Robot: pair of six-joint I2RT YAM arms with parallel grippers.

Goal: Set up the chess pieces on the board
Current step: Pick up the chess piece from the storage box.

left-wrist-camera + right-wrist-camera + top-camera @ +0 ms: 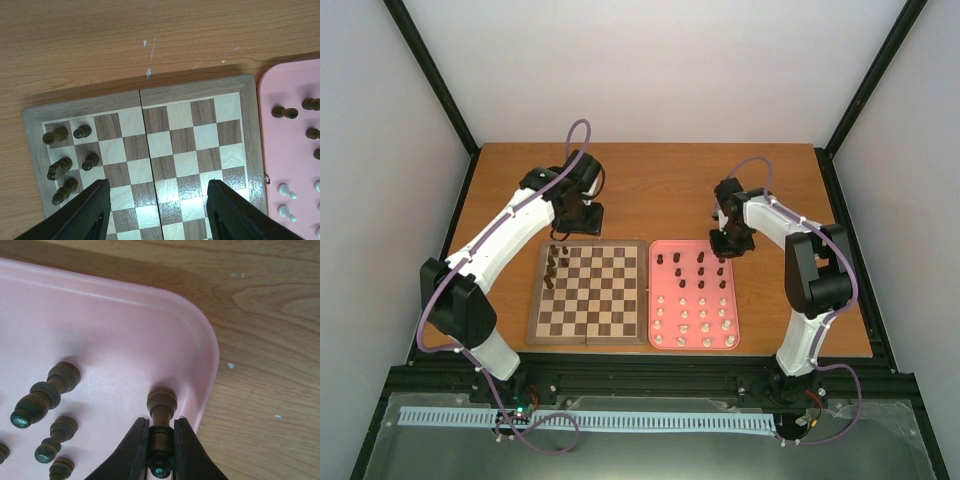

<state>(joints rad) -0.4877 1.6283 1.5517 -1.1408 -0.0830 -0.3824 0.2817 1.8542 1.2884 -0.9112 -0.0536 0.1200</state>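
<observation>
The left two-finger gripper [157,182] is hovering near the 12 o'clock edge of the square wooden chessboard of light and dark brown squares [603,300], its jaws standing wide apart and gripping nothing. Six dark brown turned chess pieces [67,155] are sitting on squares at the board's 10 o'clock corner in the top view. At the board's 3 o'clock side, the pink rectangular plastic tray [115,330] is carrying more dark brown tray pieces [700,268] toward 12 o'clock and the cream-white pieces [695,325] toward 6 o'clock. At the tray's 1 o'clock corner, the right two-finger gripper [161,452] is pinching the narrow stem of a single dark brown piece [161,401], with its jaws almost closed. This piece is sitting just beside the raised rim, and whether it is clear of the tray floor cannot be told. The hold is looking slight, on a rounded stem, so the piece may be liable to twist or slip free during the lift. A low or sideways lift risks catching it on the rim. The neighbouring dark pieces [42,395] at 9 o'clock in the wrist view could be toppled by a sweeping finger. The left arm over the board may be crowding the path to the placed pieces.
</observation>
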